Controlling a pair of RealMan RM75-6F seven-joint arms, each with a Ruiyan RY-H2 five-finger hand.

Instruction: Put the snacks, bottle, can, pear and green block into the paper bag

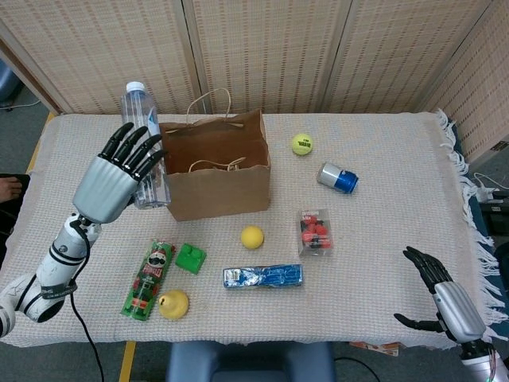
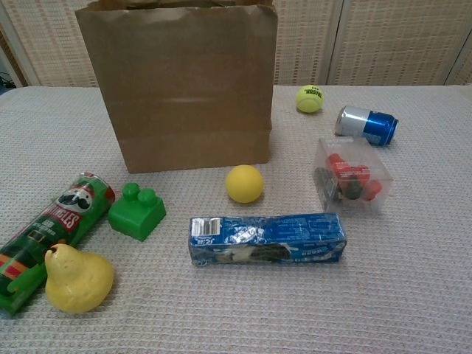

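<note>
My left hand (image 1: 111, 179) holds the clear water bottle (image 1: 141, 119) tipped nearly level in the air, just left of the open paper bag (image 1: 215, 187), which also fills the upper left-middle of the chest view (image 2: 184, 88). On the cloth lie the green Pringles tube (image 1: 148, 278), pear (image 1: 173, 304), green block (image 1: 190, 258), blue cookie pack (image 1: 262, 276), clear snack box (image 1: 315, 231) and blue can (image 1: 338, 177). My right hand (image 1: 441, 298) hovers open at the table's near right corner, holding nothing. The chest view shows neither hand.
A yellow ball (image 1: 252, 237) sits in front of the bag and a tennis ball (image 1: 301, 144) behind its right side. The table's fringed right edge lies close to my right hand. Woven screens stand behind the table.
</note>
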